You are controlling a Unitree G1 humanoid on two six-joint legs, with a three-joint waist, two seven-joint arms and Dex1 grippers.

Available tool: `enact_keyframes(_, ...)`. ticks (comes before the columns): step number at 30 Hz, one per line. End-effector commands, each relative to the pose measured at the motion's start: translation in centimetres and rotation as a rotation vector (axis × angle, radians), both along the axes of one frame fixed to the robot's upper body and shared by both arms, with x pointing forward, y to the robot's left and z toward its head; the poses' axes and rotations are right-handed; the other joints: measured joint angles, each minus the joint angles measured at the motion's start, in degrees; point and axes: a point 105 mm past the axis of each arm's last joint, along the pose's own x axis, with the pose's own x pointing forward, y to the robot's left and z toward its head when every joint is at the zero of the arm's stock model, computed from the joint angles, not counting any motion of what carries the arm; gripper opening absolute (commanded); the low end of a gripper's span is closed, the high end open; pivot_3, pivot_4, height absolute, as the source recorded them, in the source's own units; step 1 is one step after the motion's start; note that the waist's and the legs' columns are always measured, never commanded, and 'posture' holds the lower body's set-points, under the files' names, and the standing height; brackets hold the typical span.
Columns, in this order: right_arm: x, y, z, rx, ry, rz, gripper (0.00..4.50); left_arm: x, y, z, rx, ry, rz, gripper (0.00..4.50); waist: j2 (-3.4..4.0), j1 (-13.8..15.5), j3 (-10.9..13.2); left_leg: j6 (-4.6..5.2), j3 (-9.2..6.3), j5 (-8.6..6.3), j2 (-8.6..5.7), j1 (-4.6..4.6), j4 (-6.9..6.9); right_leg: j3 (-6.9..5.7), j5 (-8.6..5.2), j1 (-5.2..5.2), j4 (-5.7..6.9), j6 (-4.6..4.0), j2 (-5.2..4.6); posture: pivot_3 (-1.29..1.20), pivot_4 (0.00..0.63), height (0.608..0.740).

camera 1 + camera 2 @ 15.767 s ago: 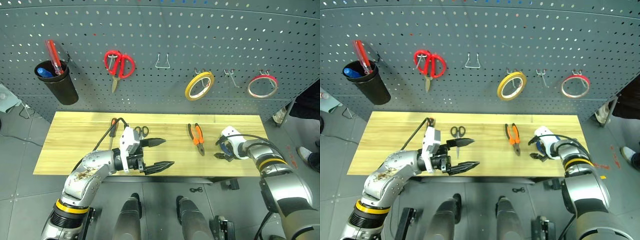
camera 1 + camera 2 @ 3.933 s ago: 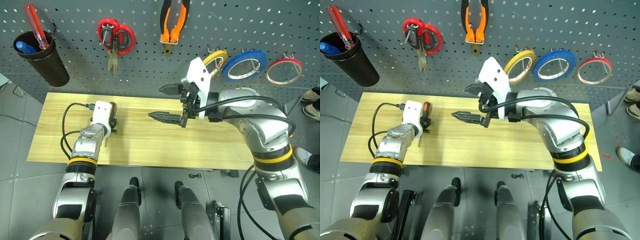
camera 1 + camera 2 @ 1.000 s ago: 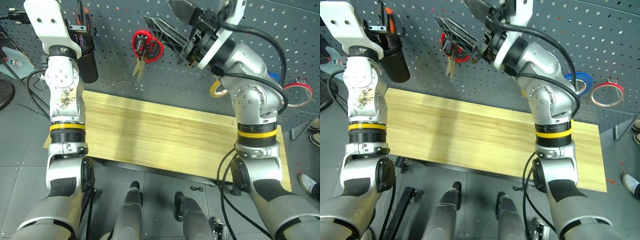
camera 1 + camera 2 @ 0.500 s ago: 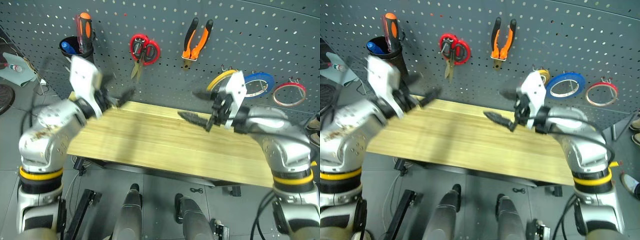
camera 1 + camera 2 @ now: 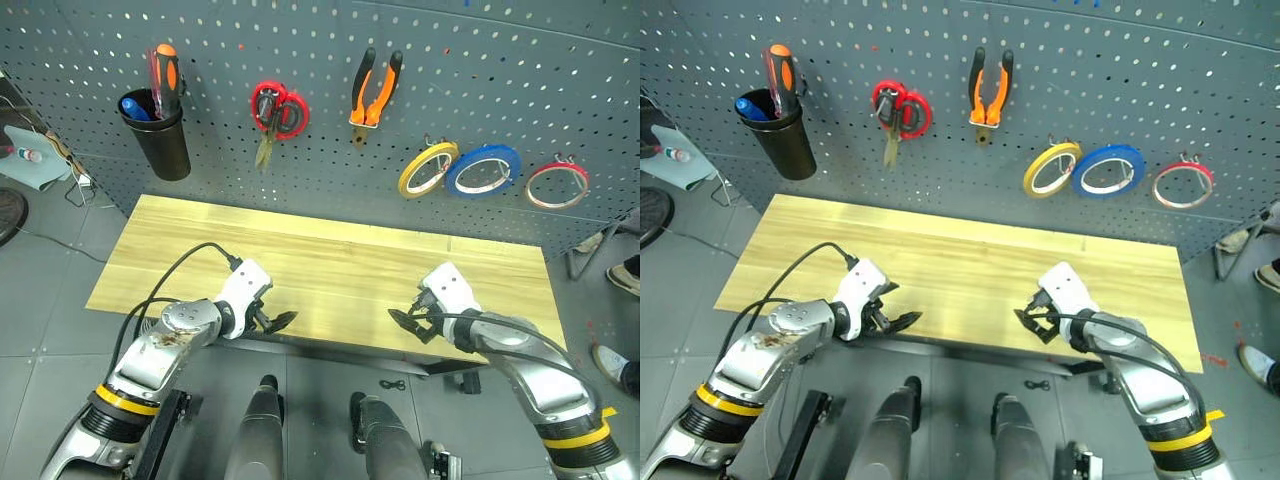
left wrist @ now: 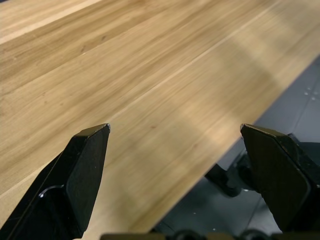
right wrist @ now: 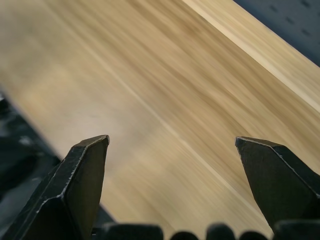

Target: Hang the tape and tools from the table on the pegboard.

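Now 3 tape rolls [image 5: 483, 171] hang on the pegboard [image 5: 330, 130]; both grippers' fingers [image 6: 85, 170] spread wide.

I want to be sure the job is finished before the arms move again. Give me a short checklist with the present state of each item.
1. Blue tape hanging on the pegboard: ok.
2. Orange-and-black pliers hanging on the pegboard: ok.
3. Screwdriver upright in the black cup on the pegboard: ok.
4. Small black-handled scissors on the same hook as the red scissors: cannot tell.
5. Table free of tools: ok.
6. Left gripper and right gripper open and holding nothing: ok.
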Motion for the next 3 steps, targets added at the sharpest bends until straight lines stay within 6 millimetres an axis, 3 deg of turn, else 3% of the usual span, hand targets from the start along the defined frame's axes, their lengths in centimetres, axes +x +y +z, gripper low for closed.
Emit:
enact_keyframes(1, 0.23, -1.15, 0.69, -0.011, -0.063, -0.062, 4.5, 0.16, -0.36, 0.04, 0.016, -0.034, -0.044, 4.45, 0.0, -0.12, -0.35, 0.0, -0.01, 0.0, 0.0, 0.0, 0.0, 0.0, 0.0, 0.0, 0.0, -0.01, 0.0, 0.12, 0.229, 0.74)
enact_keyframes(3, 0.27, -1.32, 0.71, -0.017, -0.078, -0.078, 4.5, 0.54, -0.22, -0.07, 0.04, -0.043, -0.048, 4.45, 0.02, -0.27, -0.69, 0.01, -0.02, 0.0, 0.0, 0.0, -0.03, 0.0, 0.01, 0.0, -0.01, -0.01, 0.0, 0.12, 0.223, 0.74)
